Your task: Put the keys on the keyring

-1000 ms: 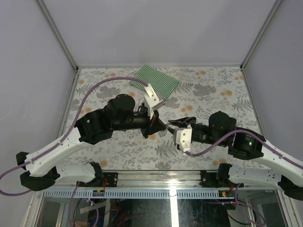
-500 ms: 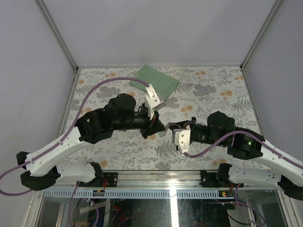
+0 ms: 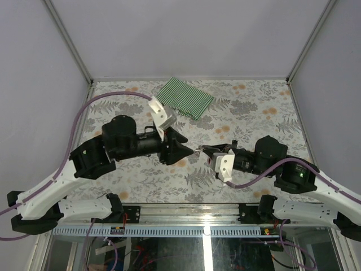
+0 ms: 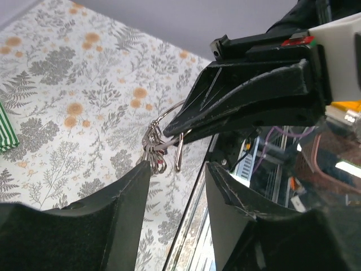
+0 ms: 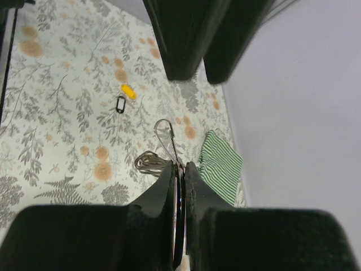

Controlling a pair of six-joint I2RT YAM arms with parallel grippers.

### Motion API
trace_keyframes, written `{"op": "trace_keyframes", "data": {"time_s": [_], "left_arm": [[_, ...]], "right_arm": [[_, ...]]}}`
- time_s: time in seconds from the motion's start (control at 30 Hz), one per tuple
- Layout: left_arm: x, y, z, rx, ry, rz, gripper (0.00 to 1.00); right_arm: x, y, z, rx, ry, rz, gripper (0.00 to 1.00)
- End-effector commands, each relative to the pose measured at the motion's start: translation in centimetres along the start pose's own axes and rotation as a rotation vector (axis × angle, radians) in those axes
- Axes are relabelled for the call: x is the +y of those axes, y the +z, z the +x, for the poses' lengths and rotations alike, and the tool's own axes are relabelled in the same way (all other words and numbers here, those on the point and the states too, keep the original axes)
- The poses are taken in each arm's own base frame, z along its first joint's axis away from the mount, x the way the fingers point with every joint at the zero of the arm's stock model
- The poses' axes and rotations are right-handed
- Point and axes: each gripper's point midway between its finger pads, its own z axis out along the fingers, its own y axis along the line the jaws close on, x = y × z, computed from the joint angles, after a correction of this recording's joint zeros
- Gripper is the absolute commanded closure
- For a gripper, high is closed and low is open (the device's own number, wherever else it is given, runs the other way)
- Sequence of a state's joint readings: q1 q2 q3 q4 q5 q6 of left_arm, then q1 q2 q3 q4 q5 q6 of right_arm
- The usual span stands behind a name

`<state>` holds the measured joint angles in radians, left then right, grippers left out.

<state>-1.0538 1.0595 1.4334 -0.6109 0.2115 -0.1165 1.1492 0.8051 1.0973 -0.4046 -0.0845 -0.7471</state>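
Observation:
My right gripper (image 3: 201, 150) (image 5: 179, 165) is shut on the keyring (image 5: 163, 134), a bunch of thin silver wire rings held above the table. One loop sticks out past the fingertips and more rings (image 4: 154, 150) hang beside it. My left gripper (image 3: 188, 150) (image 4: 179, 166) faces it from the left, open, with nothing between its fingers; its left fingertip (image 4: 145, 169) is just short of the hanging rings. In the right wrist view a yellow tag (image 5: 129, 91) and a black tag (image 5: 120, 104) lie on the floral table. The top view does not show them.
A green-and-white striped cloth (image 3: 185, 98) (image 5: 221, 164) lies at the back of the table, just beyond the left arm. Grey walls close in three sides of the table (image 3: 254, 107). A metal rail (image 3: 186, 210) runs along the near edge between the arm bases.
The left gripper has opened, let go of the keyring and drawn back to the left. The right gripper has shut on the keyring and holds it alone.

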Motion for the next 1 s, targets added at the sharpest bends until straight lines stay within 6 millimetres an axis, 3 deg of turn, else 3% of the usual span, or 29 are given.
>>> {"op": "trace_keyframes", "data": {"time_s": [0.0,0.2,0.5,0.97], "left_arm": [[0.5,-1.0,-3.2,-0.217,-0.059,-0.044,0.54],[0.3,-1.6,-4.0,-0.326,-0.124,-0.029,0.53],[0.5,0.0,-4.0,-0.349,-0.175,-0.021,0.54],[1.1,1.0,-4.1,-0.356,-0.183,-0.039,0.67]], "right_arm": [[-3.8,-1.2,-3.1,-0.146,0.031,0.198,0.98],[-5.3,-1.6,-3.8,-0.193,0.054,0.288,0.98],[-5.8,-1.6,-4.2,-0.207,0.057,0.315,0.98],[-6.0,-1.6,-4.3,-0.210,0.056,0.317,0.98]]}}
